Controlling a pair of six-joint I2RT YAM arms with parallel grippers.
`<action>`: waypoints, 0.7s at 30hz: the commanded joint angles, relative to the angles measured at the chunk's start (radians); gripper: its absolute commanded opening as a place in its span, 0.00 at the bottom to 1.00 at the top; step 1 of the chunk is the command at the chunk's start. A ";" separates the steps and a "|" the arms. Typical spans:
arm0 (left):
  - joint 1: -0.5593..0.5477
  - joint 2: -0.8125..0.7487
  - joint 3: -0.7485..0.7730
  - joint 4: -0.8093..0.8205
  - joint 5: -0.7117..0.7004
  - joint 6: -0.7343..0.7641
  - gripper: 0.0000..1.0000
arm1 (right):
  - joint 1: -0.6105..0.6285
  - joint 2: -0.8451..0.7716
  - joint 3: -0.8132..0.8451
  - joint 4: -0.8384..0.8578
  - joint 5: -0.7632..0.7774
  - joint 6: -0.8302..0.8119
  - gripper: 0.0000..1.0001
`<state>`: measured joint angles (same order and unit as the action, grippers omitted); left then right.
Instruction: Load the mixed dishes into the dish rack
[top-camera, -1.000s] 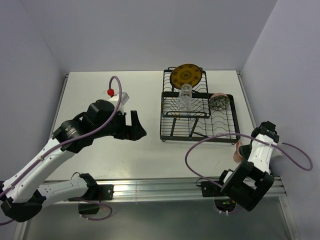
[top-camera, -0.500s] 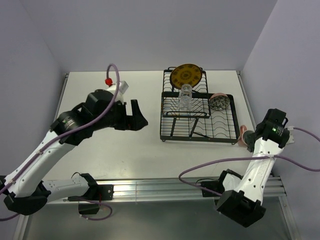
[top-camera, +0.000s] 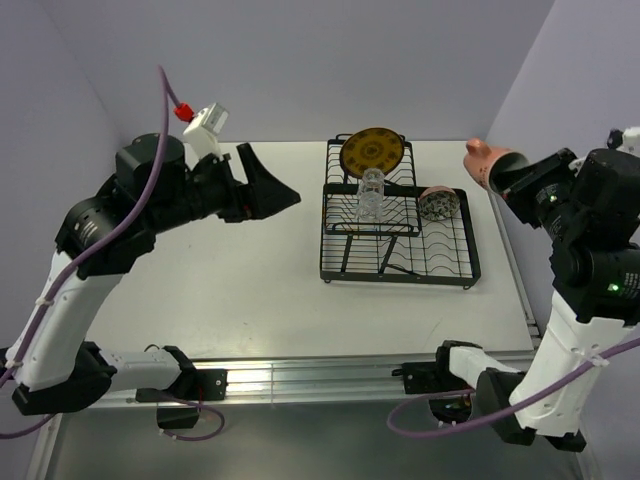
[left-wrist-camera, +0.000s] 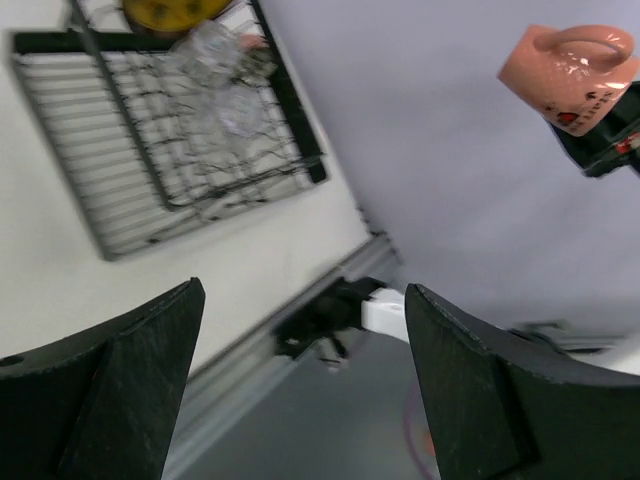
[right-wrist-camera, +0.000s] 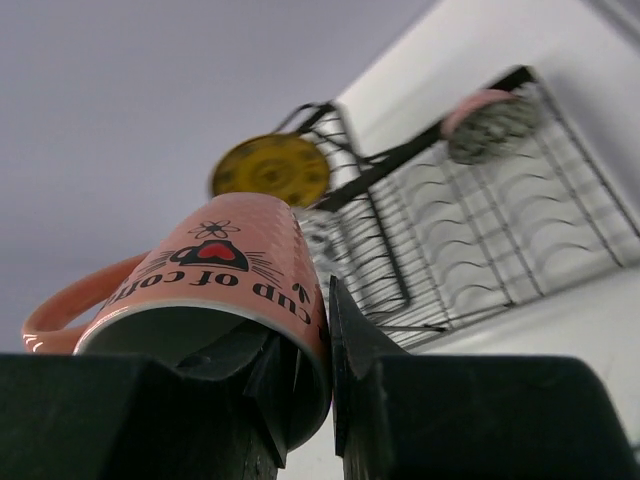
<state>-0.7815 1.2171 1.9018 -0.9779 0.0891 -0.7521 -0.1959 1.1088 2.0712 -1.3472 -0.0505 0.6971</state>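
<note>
The black wire dish rack (top-camera: 398, 279) stands at the table's right. The yellow-orange plate (top-camera: 372, 151) stands upright at its far end. Two clear glass tumblers (top-camera: 371, 195) sit on its upper tier. The patterned bowl (top-camera: 439, 203) leans in its right side. My right gripper (top-camera: 503, 174) is shut on the rim of a pink mug (top-camera: 481, 157), one finger inside it, and holds it high at the rack's far right. The right wrist view shows the mug (right-wrist-camera: 215, 270) close up. My left gripper (top-camera: 272, 186) is open and empty, raised left of the rack.
The left wrist view shows the rack (left-wrist-camera: 290, 100), the tumblers (left-wrist-camera: 215, 45) and the held mug (left-wrist-camera: 570, 75) against the wall. Lavender-grey walls close in the table on the far, left and right sides. A metal rail (top-camera: 300, 375) runs along the near edge.
My right arm has risen from the table's right edge, carrying the pink mug up and toward the far right. My left arm has risen.
</note>
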 joint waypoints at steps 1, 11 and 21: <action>0.028 0.058 0.075 0.044 0.217 -0.127 0.87 | 0.110 0.081 0.099 0.108 -0.100 -0.077 0.00; 0.240 -0.062 -0.419 0.791 0.782 -1.040 0.68 | 0.850 0.102 0.015 0.379 0.377 -0.369 0.00; 0.241 -0.108 -0.546 0.915 0.870 -1.244 0.66 | 1.202 0.014 -0.313 0.707 0.601 -0.614 0.00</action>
<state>-0.5438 1.1511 1.3453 -0.1730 0.8768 -1.8828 0.9592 1.1812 1.8107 -0.8635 0.4210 0.1902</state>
